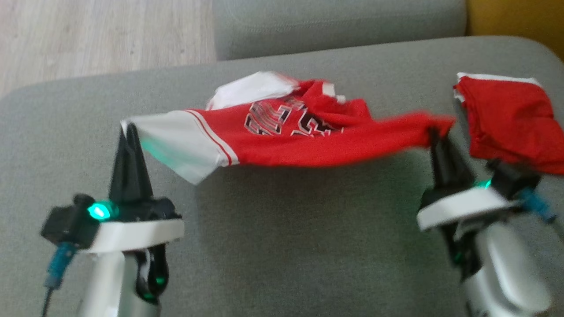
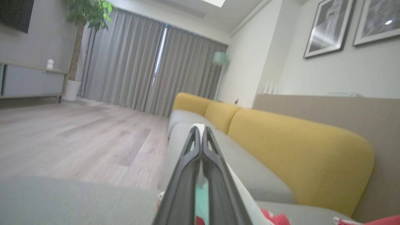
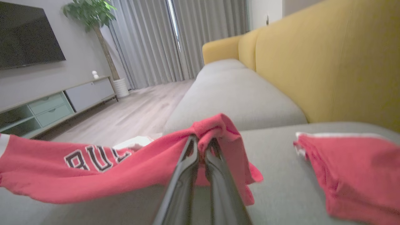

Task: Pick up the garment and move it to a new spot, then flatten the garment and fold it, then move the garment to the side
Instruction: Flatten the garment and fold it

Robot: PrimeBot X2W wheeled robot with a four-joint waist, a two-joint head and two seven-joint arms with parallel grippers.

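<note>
The sofa (image 1: 282, 246) spread across the head view as a broad grey seat. The wrist views showed its yellow back (image 3: 328, 62). Pale wood floor (image 1: 88, 39) lay past the seat's far left corner. Beyond it stood grey curtains (image 2: 140, 72), a dark TV (image 3: 28, 34) above a low cabinet (image 3: 62, 100), and a potted plant (image 2: 87, 12). Two framed pictures (image 2: 328, 28) hung on the wall behind the sofa.

The garment (image 1: 308, 141), a red shirt with a white sleeve and black-and-white lettering, hung stretched between the two grippers over the middle of the seat. It cast a shadow on the cushion below. Its far side bunched up behind the lettering, and I could not tell whether that part touched the seat. The cloth looked blurred in the head view.

A second red cloth (image 1: 511, 119) with a white edge lay folded on the seat at the right. It was just beside the garment's right end but apart from it.

The left gripper (image 1: 128, 130) pointed level, with its jaws pressed together on the corner of the white sleeve. A sliver of white showed at the fingertips in the left wrist view. The right gripper (image 1: 434, 132) had its jaws clamped on the red end of the garment, which bunched over the fingertips in the right wrist view.
</note>
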